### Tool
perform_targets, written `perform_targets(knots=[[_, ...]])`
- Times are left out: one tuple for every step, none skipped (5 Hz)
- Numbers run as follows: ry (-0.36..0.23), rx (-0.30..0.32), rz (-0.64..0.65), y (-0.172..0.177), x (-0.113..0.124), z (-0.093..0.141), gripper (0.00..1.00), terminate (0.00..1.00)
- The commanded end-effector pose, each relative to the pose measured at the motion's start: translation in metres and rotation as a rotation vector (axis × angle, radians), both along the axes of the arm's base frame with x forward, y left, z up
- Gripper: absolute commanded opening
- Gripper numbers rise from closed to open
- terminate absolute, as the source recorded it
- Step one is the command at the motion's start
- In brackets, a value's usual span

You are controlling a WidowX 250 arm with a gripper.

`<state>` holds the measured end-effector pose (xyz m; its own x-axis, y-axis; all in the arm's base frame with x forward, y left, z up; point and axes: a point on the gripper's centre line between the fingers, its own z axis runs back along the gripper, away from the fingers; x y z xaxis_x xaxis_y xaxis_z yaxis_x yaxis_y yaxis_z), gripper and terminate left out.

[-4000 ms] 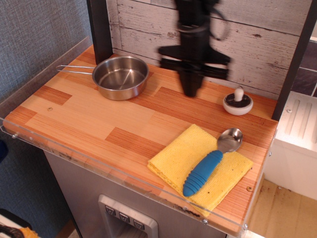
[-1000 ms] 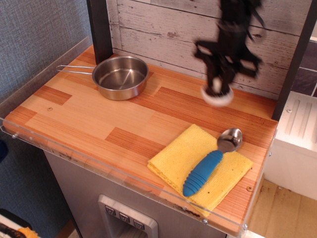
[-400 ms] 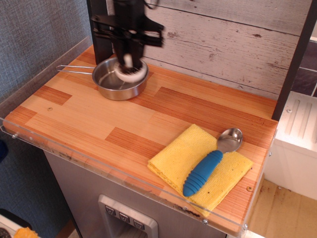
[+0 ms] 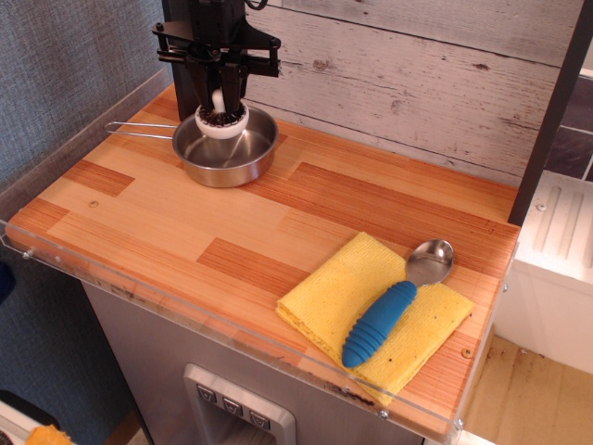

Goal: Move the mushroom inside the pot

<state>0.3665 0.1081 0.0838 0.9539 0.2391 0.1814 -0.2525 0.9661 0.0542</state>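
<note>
In the upper left of the frame, the black pincer (image 4: 219, 95) is clenched on the short white knob stem of the small white toy mushroom (image 4: 221, 120), whose dark brown gill ring faces up. The mushroom hangs over the rear part of the shallow round stainless steel pot (image 4: 225, 145), inside its rim as seen from here; whether it touches the pot's floor cannot be told. The pot's thin wire handle points toward the left edge. The pot sits on the striped wooden tabletop (image 4: 167, 213). At the lower right lies a folded yellow cloth (image 4: 329, 301), and a blue-handled metal spoon (image 4: 395, 304) rests across it, bowl toward the upper right.
</note>
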Motion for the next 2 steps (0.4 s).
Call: perform_targets(knots=[[-0.041,0.008,-0.053,-0.018,0.006,0.013,1.0,0.0],[-0.076,0.021,-0.079,-0.026,0.002,0.031,1.0,0.0]])
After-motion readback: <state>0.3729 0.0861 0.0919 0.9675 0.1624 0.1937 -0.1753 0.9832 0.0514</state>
